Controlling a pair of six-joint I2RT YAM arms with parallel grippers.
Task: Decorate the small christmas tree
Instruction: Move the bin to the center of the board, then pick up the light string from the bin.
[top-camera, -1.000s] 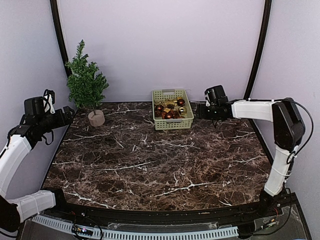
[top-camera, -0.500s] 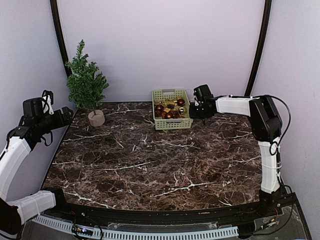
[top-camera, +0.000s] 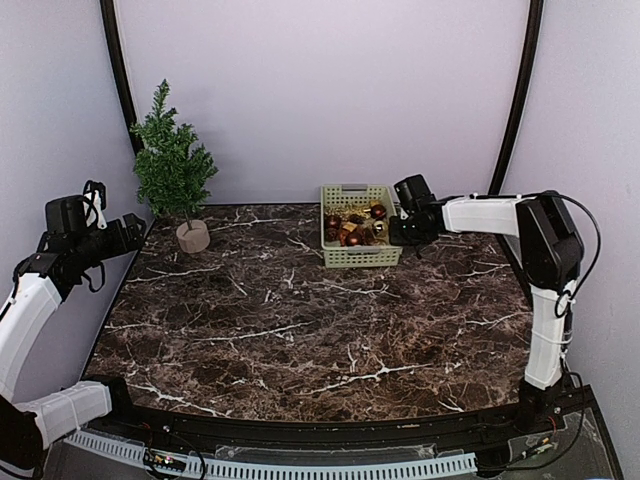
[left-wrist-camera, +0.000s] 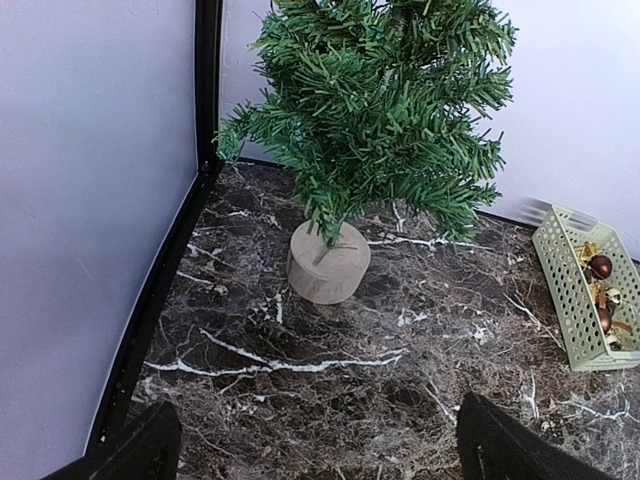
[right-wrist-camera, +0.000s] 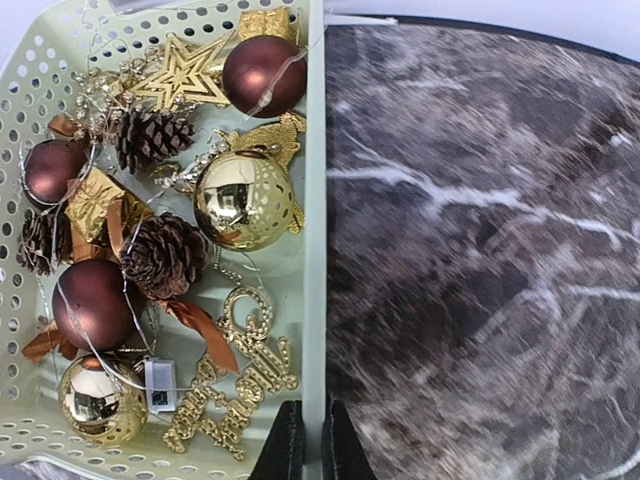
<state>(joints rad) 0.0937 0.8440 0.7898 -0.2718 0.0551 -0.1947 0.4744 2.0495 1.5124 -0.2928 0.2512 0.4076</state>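
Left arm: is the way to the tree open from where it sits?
Probably yes. The left gripper is open and faces the small christmas tree, with only marble table showing between them.

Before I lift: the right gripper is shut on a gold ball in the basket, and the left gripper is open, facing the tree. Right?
No. The right gripper is shut on the side wall of the basket, not on a gold ball, as the right wrist view shows. The left gripper is open, facing the small christmas tree.
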